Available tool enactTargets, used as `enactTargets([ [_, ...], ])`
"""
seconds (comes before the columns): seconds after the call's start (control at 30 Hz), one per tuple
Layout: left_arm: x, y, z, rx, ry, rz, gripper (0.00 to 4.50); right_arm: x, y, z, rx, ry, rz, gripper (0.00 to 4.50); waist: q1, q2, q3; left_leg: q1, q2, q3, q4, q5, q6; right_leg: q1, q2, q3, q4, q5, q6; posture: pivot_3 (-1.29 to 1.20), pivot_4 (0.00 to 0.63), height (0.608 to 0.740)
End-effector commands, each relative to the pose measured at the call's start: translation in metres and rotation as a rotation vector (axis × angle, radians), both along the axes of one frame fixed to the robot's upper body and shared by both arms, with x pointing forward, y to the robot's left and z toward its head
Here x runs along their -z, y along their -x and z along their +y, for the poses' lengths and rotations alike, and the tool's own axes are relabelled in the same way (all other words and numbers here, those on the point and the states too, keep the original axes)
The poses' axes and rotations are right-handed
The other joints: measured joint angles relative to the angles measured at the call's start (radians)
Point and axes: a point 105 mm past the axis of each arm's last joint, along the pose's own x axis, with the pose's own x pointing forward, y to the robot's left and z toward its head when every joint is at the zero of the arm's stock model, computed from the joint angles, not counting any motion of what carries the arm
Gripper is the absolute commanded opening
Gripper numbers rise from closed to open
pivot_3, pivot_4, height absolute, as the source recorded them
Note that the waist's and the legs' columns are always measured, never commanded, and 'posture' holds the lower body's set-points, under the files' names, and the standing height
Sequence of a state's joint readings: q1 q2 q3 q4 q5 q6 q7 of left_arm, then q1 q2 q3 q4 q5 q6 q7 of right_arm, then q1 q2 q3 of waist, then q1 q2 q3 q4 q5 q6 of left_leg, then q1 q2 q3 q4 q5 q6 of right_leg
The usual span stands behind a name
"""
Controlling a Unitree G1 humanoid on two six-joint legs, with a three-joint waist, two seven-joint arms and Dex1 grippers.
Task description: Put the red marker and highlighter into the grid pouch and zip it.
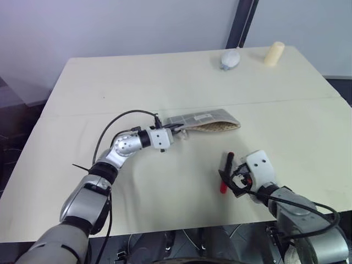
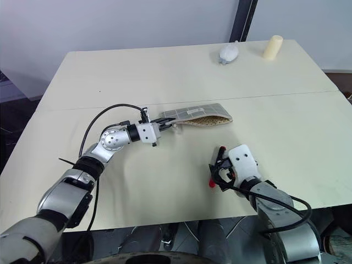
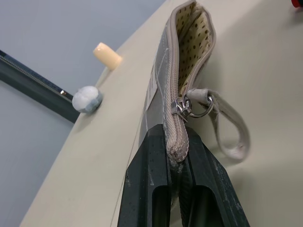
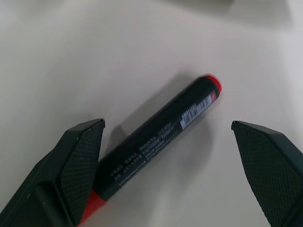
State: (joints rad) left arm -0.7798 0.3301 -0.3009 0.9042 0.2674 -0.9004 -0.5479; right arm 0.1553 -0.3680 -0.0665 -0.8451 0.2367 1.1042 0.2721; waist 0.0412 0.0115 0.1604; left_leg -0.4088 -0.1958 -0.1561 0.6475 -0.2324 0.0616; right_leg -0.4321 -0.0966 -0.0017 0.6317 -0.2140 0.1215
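I see the big cream table. The grid pouch lies in the middle, mouth gaping. My left gripper pinches its zipper end tight. My right gripper is spread wide, the red marker lying flat between its fingers.

Even, soft light falls on the cream surface, bright without glare. Shadows are faint: a pale one lies beside the red marker in the right wrist view, and a soft one under the grid pouch strap. In the left wrist view the pincer fingers close to the lens are slightly soft, and the far edge of the surface blurs.
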Motion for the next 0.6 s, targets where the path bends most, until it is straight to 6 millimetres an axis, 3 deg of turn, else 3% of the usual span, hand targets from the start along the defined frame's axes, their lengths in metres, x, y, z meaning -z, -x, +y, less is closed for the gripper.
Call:
enactTargets([
  [0.03,-0.012,-0.001,-0.003,0.015,0.014,-0.047,0.0,0.002,0.003,0.01,-0.034,-0.023,0.026,4.44,-0.001,0.0,0.0,0.0,0.0,0.0,0.0,0.0,0.0,0.0,0.0,0.0,0.0,0.0,0.0,0.0,0.15,0.739],
  [0.1,-0.011,0.0,-0.003,0.02,0.004,-0.051,0.0,0.008,0.001,0.01,-0.027,-0.016,0.042,4.44,-0.001,0.0,0.0,0.0,0.0,0.0,0.0,0.0,0.0,-0.001,0.0,0.0,0.0,0.0,0.0,0.0,0.15,0.739],
  [0.2,-0.012,0.0,-0.001,0.015,0.008,-0.053,0.0,0.013,-0.003,0.01,-0.027,-0.023,0.052,3.61,-0.002,-0.001,0.0,0.0,0.0,0.001,0.0,0.0,0.0,-0.002,0.0,0.0,-0.001,0.0,0.0,0.0,0.15,0.739],
  [0.37,-0.012,0.001,0.0,0.014,0.008,-0.056,0.0,0.003,-0.013,0.001,-0.058,0.042,-0.005,0.99,-0.002,-0.001,-0.001,0.001,0.0,0.0,0.0,0.0,0.0,-0.002,0.0,0.0,0.0,0.0,0.0,0.0,0.15,0.739],
  [0.43,-0.011,0.001,0.0,0.013,0.007,-0.054,0.0,-0.006,-0.017,-0.004,-0.13,0.127,-0.063,0.29,-0.002,-0.001,-0.001,0.001,0.0,0.0,0.0,0.0,0.0,-0.002,0.0,0.0,0.0,0.0,0.0,0.0,0.15,0.739],
  [0.6,-0.009,0.001,-0.002,0.015,0.006,-0.05,0.0,-0.042,-0.029,-0.004,-0.282,0.184,-0.247,0.29,-0.002,-0.001,0.0,0.001,0.0,0.001,0.0,0.0,0.0,0.001,0.0,0.0,-0.001,0.0,0.0,0.0,0.15,0.739],
])
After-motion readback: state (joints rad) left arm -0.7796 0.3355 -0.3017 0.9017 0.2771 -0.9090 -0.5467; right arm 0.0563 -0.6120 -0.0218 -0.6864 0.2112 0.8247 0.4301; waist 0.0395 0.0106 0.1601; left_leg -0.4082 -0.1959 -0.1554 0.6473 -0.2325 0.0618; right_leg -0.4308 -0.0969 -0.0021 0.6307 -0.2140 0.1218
